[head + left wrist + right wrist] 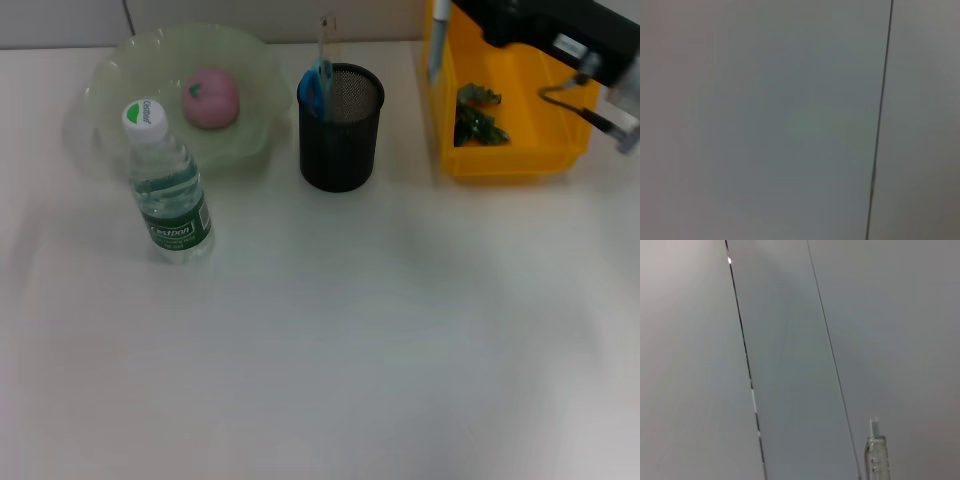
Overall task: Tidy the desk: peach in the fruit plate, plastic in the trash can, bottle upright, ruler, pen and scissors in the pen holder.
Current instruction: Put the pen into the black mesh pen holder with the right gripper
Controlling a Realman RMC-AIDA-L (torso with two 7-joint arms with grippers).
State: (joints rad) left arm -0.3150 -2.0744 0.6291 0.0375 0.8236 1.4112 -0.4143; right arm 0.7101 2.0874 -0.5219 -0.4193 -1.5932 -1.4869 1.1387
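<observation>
While most of the desk (330, 360) lies bare in the foreground, the water bottle (167, 185) already stands upright at front left, just ahead of the pale green fruit plate (110, 70) that holds the pink peach (210, 98). Beyond mid-desk, the black mesh pen holder (341, 130) carries the blue-handled scissors (315, 90) and a clear ruler (327, 35). Farther right, the yellow trash can (515, 155) contains crumpled green plastic (478, 115). Above its far left rim hangs the pen (437, 40), grasped by the right gripper (470, 20), whose dark body enters at top right; the right wrist view shows only the pen's clear tip (875, 450) against blank wall panels. The left gripper is out of sight, its camera facing a plain surface. The risk now appears to be the pen: it hangs over the bin, well apart from the holder, so an early release would likely drop it among the rubbish. A slanted approach could also catch the ruler or scissors and tip the light holder.
</observation>
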